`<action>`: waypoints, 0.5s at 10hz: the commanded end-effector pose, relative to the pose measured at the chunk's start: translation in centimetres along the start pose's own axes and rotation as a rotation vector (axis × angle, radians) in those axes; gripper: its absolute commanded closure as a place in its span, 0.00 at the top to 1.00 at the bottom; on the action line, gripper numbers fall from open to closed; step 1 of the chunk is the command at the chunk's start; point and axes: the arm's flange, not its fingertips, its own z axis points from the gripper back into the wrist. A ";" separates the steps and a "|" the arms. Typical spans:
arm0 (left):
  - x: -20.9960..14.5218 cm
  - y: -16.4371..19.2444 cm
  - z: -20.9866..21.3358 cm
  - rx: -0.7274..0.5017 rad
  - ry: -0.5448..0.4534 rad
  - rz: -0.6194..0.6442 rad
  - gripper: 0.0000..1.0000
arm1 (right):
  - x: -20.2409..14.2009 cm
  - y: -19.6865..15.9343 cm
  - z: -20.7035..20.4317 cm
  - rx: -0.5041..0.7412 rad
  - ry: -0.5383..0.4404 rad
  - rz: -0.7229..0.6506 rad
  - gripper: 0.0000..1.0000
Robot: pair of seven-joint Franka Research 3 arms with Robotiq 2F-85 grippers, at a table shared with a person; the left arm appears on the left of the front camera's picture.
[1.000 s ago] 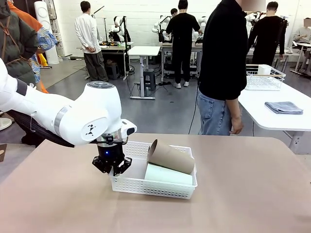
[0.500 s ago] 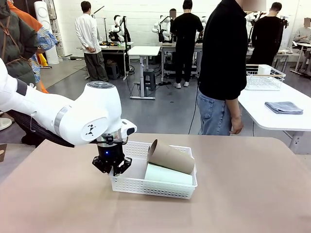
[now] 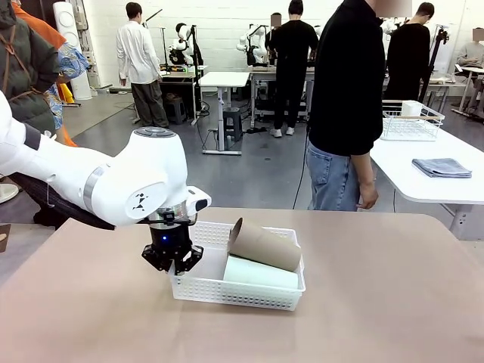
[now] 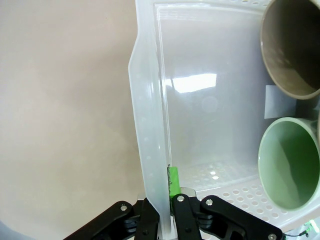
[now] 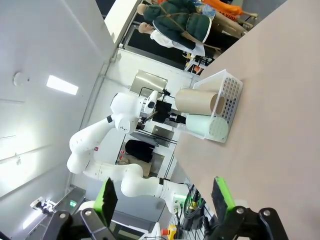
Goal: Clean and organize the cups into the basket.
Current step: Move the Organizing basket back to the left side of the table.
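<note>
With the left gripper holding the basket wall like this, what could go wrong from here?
1. The left gripper is shut on only the thin end wall of the basket; if it pulls or lifts, the wall may flex or slip from the pads.
2. The brown cup lies tilted, its open end above the rim and resting over the mint cup; a jerk might roll it out onto the table.

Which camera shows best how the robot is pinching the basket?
The left wrist view: the left gripper is shut on the basket wall, one finger each side. The front view shows it at the basket's end. The right wrist view shows the basket from afar.
</note>
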 end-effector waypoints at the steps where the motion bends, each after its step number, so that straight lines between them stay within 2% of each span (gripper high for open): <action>1: 1.0 5.7 -1.0 0.043 0.099 0.020 0.04 | -0.1 0.1 0.0 -0.010 0.008 -0.006 1.00; 2: 0.5 10.1 -1.0 0.145 0.066 0.029 0.04 | -0.1 0.1 0.0 -0.010 0.008 -0.006 1.00; 5: 0.4 21.0 -1.7 0.180 0.062 -0.032 0.04 | -0.1 0.1 0.0 -0.010 0.008 -0.006 1.00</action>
